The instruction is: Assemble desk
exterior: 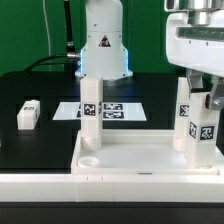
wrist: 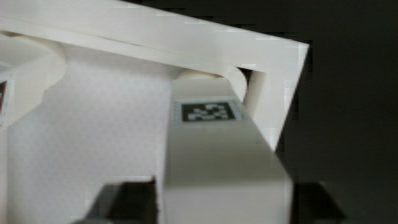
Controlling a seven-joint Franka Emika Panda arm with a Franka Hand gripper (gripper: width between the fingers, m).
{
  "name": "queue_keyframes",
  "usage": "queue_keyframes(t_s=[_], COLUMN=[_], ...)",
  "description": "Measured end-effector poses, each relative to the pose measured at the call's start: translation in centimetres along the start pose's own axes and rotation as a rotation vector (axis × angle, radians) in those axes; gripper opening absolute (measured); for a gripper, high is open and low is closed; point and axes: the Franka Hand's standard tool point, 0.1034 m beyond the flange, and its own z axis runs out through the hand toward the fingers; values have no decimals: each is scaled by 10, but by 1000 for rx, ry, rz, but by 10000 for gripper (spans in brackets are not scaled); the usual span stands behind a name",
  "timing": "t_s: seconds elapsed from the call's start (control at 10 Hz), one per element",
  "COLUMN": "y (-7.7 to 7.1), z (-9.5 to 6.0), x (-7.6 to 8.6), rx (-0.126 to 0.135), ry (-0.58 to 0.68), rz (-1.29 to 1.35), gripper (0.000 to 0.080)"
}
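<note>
My claw grips an upright tagged leg standing in a corner of the desk top; a second leg stands in another corner.

marker board behind desk top, leg and second leg upright on it, third leg on table
</note>
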Motion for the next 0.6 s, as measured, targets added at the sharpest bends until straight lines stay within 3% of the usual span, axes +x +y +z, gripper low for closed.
queue_keyframes(t_s=[0.1,0.2,0.6], y=[0,0,-1], z=[0,0,1], x=[0,-1,-1], rx=[0,-3,-1], ry=[0,-1,7], rz=[-42,-82,-431], gripper=[541,624,647])
